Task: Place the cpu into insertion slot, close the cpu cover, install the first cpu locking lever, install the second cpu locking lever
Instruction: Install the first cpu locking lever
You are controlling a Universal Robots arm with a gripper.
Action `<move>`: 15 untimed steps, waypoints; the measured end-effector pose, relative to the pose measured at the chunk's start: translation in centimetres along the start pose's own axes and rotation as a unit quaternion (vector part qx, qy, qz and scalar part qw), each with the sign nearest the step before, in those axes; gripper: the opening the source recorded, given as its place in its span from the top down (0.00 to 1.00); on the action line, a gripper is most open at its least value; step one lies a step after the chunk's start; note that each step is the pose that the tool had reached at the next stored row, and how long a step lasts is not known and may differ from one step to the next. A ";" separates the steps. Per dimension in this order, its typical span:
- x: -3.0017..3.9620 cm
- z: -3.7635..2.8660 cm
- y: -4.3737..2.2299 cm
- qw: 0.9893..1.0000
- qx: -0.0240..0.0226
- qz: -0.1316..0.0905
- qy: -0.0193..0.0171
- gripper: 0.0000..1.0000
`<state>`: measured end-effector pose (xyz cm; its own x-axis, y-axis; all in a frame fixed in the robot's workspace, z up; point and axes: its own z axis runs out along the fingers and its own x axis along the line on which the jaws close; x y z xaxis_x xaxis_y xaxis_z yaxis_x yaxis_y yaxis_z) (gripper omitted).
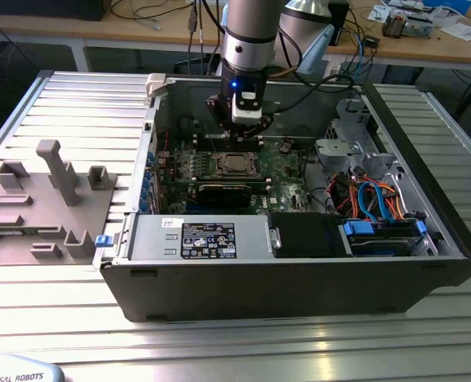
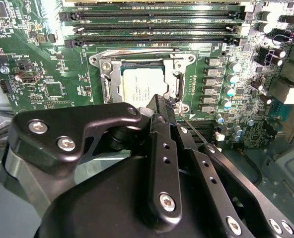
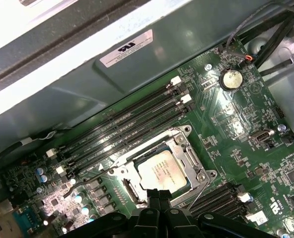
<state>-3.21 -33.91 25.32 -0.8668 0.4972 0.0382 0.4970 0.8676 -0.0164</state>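
The cpu (image 1: 235,164) is sitting in the insertion slot (image 2: 179,87) on the green motherboard (image 1: 287,171), with the cpu cover (image 2: 107,82) lying flat around it. In the exterior view it is lying at about six o'clock from the claw (image 1: 247,127), close by. The claw is hovering at the cover's edge, tips pinched narrow, just beside a thin locking lever (image 2: 194,124); they are not gripping it.

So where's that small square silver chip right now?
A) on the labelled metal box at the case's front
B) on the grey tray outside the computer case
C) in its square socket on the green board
C: in the second wrist view the small square silver chip lies seated in the square socket on the green circuit board, with the thin silver metal frame plate around it.
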 end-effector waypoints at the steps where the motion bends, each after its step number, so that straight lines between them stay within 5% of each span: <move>1: 0.00 0.00 0.00 1.000 0.000 -0.001 0.000 0.89; 15: 0.00 0.00 0.00 1.000 0.000 -0.012 0.000 0.89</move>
<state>-3.21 -33.91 25.32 -0.8788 0.4756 0.0382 0.4754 0.8796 -0.0165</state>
